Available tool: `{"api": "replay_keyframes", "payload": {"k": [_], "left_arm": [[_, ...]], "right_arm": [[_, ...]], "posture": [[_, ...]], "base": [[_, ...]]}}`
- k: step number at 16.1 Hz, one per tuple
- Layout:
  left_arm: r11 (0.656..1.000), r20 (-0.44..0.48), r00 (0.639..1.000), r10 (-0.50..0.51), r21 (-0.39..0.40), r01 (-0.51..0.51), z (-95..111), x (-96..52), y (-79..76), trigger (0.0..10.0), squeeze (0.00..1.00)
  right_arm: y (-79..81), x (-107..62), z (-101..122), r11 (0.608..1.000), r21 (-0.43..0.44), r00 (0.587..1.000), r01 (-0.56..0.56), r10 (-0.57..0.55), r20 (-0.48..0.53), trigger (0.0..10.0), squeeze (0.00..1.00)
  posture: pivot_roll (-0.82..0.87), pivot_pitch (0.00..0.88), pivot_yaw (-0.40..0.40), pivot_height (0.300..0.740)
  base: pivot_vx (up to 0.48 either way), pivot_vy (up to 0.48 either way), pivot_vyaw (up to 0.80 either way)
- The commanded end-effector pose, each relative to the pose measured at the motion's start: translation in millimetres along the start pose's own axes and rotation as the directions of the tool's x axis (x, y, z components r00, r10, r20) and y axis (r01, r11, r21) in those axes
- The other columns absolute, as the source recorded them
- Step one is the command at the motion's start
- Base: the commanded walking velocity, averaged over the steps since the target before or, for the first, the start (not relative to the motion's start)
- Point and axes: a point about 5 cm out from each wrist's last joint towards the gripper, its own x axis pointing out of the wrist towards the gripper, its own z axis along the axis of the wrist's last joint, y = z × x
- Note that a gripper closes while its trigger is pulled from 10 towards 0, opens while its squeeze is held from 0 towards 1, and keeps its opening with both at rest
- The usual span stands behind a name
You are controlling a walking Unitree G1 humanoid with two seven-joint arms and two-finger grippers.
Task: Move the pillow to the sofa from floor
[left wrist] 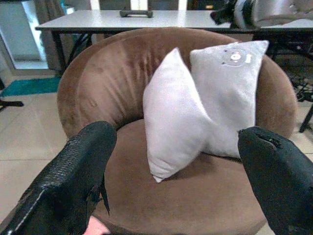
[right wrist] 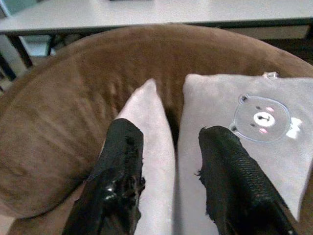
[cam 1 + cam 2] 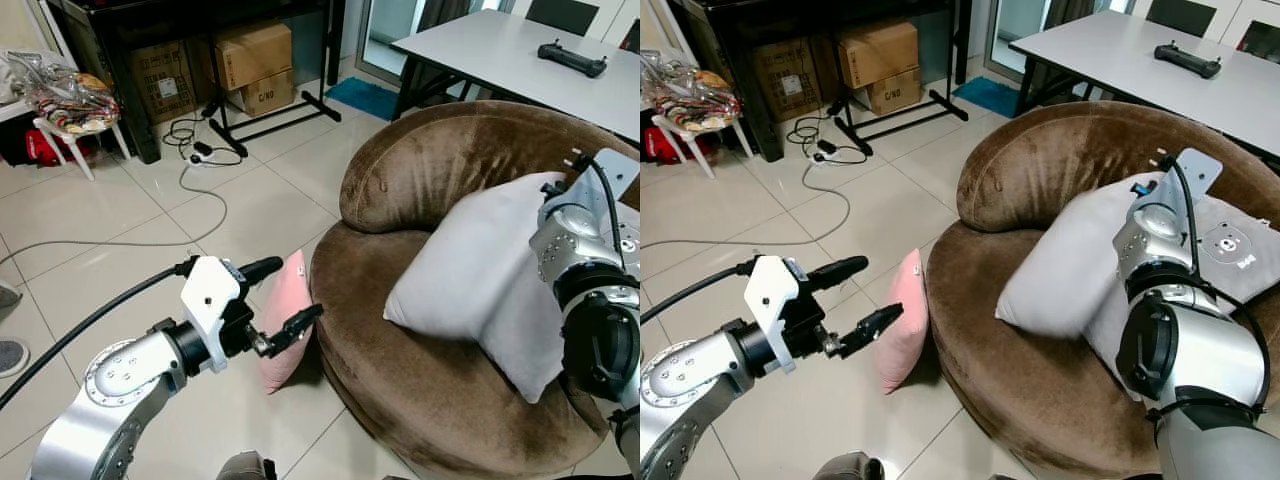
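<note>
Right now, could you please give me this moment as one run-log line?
pink pillow: on tiled floor, leaning against brown round sofa | left gripper: jaws open beside pillow | right gripper: open over grey pillows

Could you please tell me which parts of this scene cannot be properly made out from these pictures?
- Pink pillow: a bit of its middle hides behind the left gripper in the eye views.
- Sofa: its right side is blocked by the right arm.
- Box label: too small to read.
- Black object on the table: too small to identify.
</note>
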Motion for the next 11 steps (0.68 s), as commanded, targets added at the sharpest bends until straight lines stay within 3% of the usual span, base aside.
{"api": "replay_keyframes", "payload": {"k": [1, 3, 4, 5, 7, 8, 9, 11], "left_arm": [[0.999, -0.004, 0.999, 0.033, 0.028, -0.033, -0.2, -0.5, 5.0, 10.0, 0.00], [0.993, -0.016, 0.994, 0.109, 0.048, -0.108, -3.6, 0.9, 12.1, 10.0, 0.00], [0.980, -0.028, 0.982, 0.188, 0.068, -0.185, -7.3, 2.6, 18.8, 10.0, 0.00], [0.970, -0.028, 0.972, 0.231, 0.078, -0.228, -9.1, 3.8, 22.0, 10.0, 0.00], [0.946, -0.026, 0.947, 0.320, 0.069, -0.318, -14.5, 7.0, 23.9, 10.0, 0.00], [0.921, 0.000, 0.921, 0.389, 0.040, -0.389, -16.6, 7.8, 19.4, 10.0, 0.00], [0.915, 0.002, 0.915, 0.403, 0.039, -0.403, -17.1, 7.6, 18.8, 10.0, 0.00], [0.888, 0.021, 0.888, 0.459, 0.020, -0.460, -20.0, 3.6, 17.2, 10.0, 0.00]], "right_arm": [[4.9, 0.8, 18.7, 0.999, 0.033, 0.997, -0.043, 0.040, 0.067, 10.0, 1.00], [9.8, -0.6, 17.0, 0.994, 0.027, 0.991, -0.110, 0.108, 0.085, 10.0, 1.00], [13.6, -2.9, 11.3, 0.987, -0.020, 0.981, -0.161, 0.162, 0.110, 10.0, 1.00], [16.2, -4.9, 6.4, 0.977, 0.019, 0.971, -0.210, 0.206, 0.120, 10.0, 1.00], [16.8, -11.1, -20.5, 0.958, -0.034, 0.954, -0.285, 0.287, 0.084, 10.0, 1.00], [21.2, -31.3, -44.4, 0.897, -0.196, 0.901, -0.396, 0.421, 0.105, 10.0, 1.00], [22.5, -37.1, -47.9, 0.880, -0.222, 0.886, -0.420, 0.450, 0.109, 10.0, 1.00], [23.3, -71.7, -62.2, 0.824, -0.260, 0.822, -0.504, 0.550, 0.147, 10.0, 1.00]], "posture": [[0.11, 0.006, -0.019, 0.740], [0.11, 0.000, -0.016, 0.740], [0.10, 0.000, -0.012, 0.740], [0.10, 0.000, -0.012, 0.740], [0.09, 0.000, -0.011, 0.740], [0.08, 0.000, -0.004, 0.740], [0.07, 0.000, -0.003, 0.740], [0.05, 0.000, 0.007, 0.740]], "base": [[0.000, 0.000, 0.00], [0.000, 0.000, 0.00], [0.000, 0.000, 0.00], [0.000, 0.000, 0.00], [0.000, 0.000, 0.00], [0.000, 0.000, 0.00], [0.000, 0.000, 0.00], [0.000, 0.000, 0.00]]}}
